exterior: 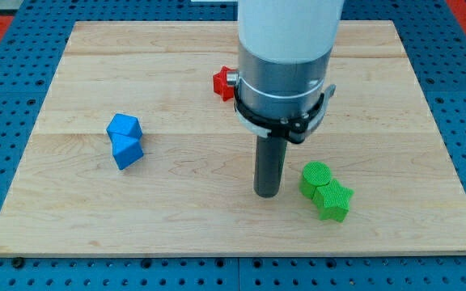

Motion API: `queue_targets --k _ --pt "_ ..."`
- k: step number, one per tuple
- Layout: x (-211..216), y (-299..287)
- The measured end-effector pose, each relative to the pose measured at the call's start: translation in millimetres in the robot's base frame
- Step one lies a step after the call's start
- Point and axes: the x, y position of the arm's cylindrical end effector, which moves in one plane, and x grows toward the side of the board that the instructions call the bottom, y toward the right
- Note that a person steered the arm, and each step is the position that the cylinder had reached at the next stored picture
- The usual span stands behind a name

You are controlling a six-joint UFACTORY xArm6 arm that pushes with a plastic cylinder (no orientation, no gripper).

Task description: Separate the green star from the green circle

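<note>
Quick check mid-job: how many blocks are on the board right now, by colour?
Green: 2, the green circle block and the green star block, touching.
Blue: 2, stacked-looking blue blocks.
Red: 1, a red block partly hidden behind the arm.
Total: 5.

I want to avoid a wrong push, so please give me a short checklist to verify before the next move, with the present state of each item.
1. My tip is visible on the board: ok.
2. My tip is clear of both green blocks, at their left in the view: ok.
3. Green circle and green star already apart: not ok, they touch.
4. Free board around the green pair for pushing: ok.
5. Red block shape, partly hidden behind the arm: cannot tell.
6. Blue blocks are far from the push area: ok.
</note>
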Motion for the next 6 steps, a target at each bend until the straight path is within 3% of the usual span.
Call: queue_targets --k 2,4,6 --pt "29.8 34.5" --pt "29.9 77.9" --pt "48.5 78.2"
